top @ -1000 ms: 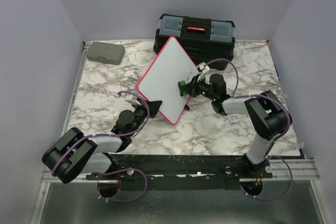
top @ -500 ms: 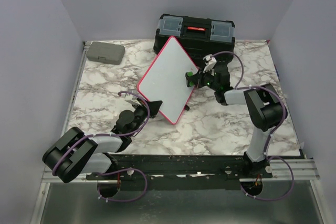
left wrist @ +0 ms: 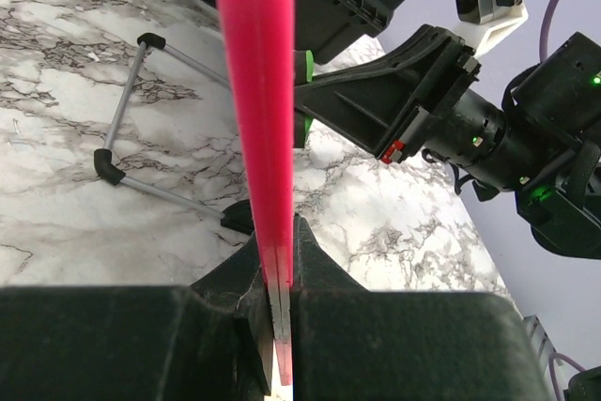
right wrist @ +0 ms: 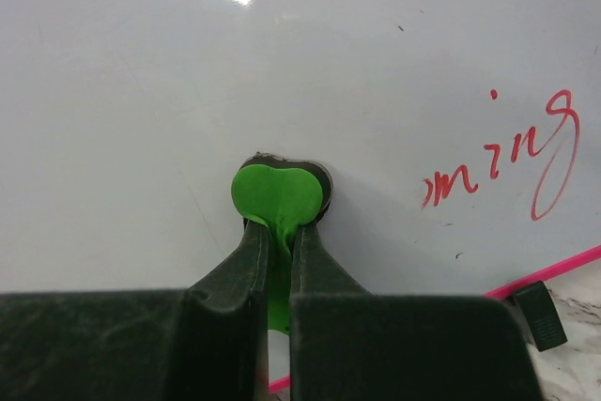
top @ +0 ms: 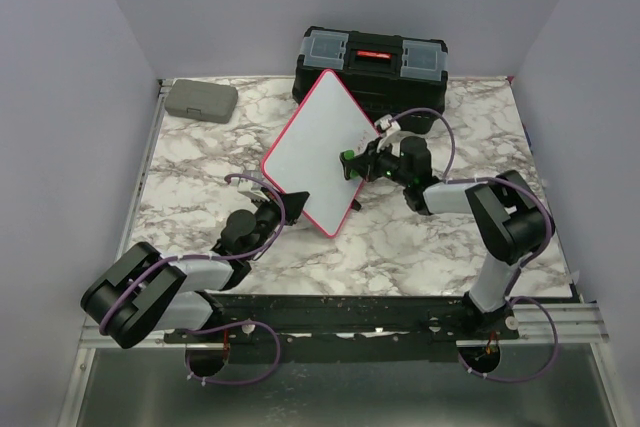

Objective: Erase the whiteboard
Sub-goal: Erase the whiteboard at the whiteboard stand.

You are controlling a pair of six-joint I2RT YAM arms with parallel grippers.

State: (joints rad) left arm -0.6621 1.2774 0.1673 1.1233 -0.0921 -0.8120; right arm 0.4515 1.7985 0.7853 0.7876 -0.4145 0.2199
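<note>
Top external shows the right end effector slid up the whiteboard and back down, so it's mid-scrub, clamped tight on a green eraser pressed to the face. Some red writing beside it remains, so I'd say more passes needed. Meanwhile the left end effector pinches the board's lower frame, holding it tilted on the surface.

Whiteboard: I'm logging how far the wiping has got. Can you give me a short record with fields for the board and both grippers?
board: whiteboard, held up tilted, in front of the toolbox
left gripper: shut on the board's pink frame edge
right gripper: shut on a green eraser, which is against the board face
writing: red letters remain near the frame
erased: not fully
</note>
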